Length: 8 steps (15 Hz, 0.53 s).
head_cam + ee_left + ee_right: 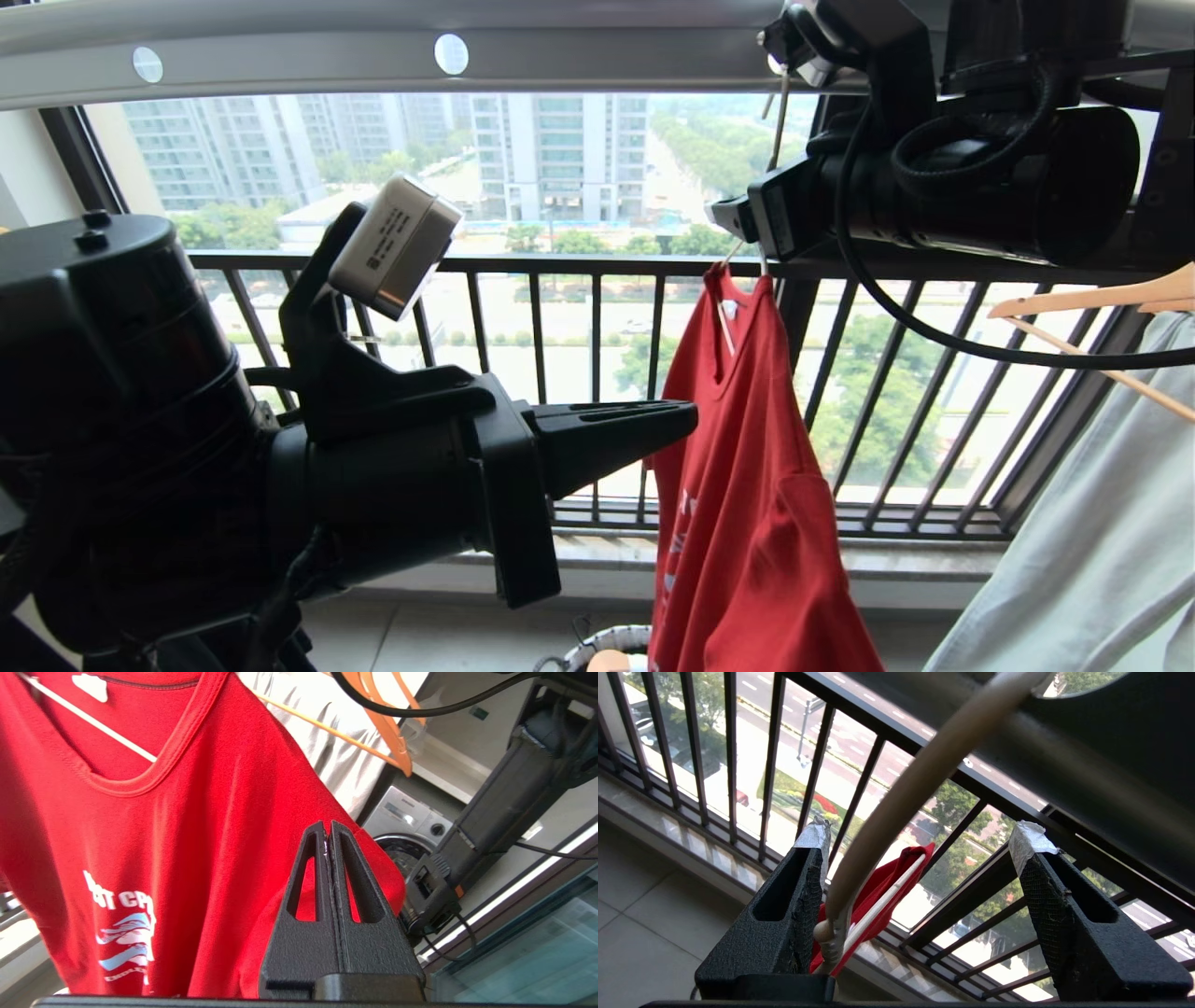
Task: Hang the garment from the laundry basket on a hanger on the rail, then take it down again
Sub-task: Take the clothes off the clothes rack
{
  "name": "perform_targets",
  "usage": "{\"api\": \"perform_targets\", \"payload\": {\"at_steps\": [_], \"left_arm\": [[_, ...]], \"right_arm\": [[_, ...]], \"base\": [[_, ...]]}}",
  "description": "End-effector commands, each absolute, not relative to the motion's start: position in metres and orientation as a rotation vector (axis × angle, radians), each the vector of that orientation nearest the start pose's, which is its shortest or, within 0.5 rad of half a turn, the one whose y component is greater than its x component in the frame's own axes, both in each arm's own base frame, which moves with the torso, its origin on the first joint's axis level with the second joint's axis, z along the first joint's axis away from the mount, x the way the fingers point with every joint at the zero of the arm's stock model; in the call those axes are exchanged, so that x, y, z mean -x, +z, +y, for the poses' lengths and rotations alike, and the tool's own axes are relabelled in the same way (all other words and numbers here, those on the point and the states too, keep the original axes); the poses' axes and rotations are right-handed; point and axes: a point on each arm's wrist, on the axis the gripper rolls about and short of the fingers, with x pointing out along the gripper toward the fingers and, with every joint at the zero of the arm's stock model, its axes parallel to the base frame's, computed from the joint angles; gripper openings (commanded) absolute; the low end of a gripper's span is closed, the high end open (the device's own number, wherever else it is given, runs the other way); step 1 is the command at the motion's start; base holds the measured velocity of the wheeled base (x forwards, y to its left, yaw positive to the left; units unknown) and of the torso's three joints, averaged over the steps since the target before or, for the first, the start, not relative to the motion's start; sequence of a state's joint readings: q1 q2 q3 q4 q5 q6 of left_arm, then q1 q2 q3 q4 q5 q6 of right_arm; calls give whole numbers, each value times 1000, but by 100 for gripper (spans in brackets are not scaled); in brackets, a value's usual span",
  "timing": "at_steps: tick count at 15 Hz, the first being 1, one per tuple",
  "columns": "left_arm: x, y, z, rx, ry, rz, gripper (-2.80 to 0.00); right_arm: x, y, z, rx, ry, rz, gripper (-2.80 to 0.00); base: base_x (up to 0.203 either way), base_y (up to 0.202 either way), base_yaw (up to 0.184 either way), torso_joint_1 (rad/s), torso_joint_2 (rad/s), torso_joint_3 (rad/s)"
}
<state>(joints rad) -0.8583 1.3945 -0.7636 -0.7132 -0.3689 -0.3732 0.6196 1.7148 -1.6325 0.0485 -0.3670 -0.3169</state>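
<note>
In the head view, the red garment (747,485) hangs on the white hanger (726,322) below the rail (373,56), in front of the black window railing (560,373). The hanger's hook runs up behind the right arm, so where it meets the rail is hidden. The left gripper (686,415) points level at the garment's edge; a right gripper fingertip shows to the left of its own wrist. Only a sliver of the laundry basket (611,642) shows at the bottom edge. A wooden hanger (1092,308) and a pale grey garment (1092,541) are cut off at the right.

In the left wrist view, the left gripper (328,833) is fully closed with nothing between its fingers, just before the garment's sleeve; the chest print (124,928) is partly folded.

In the right wrist view, the right gripper (924,835) stands wide apart, its 2 fingers (803,896) flanking the hanger's hook (896,812) without clamping it.
</note>
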Motion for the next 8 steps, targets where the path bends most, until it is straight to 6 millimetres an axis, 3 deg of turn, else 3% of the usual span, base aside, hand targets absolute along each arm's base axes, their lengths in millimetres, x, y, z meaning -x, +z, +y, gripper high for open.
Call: {"api": "perform_targets", "payload": {"at_steps": [1, 4, 8], "left_arm": [[-151, 264, -180, 317, -1137, 126, -280], [-168, 257, -194, 290, -997, 126, -280], [-173, 254, -199, 286, -972, 134, -280]], "right_arm": [[-260, 345, 176, 379, 268, 77, -280], [-252, 345, 170, 372, 260, 80, -280], [-248, 343, 167, 354, 249, 70, -280]], "base": [[0, 0, 0, 0, 0, 0], [0, 0, 0, 0, 0, 0], [0, 0, 0, 0, 0, 0]]}}
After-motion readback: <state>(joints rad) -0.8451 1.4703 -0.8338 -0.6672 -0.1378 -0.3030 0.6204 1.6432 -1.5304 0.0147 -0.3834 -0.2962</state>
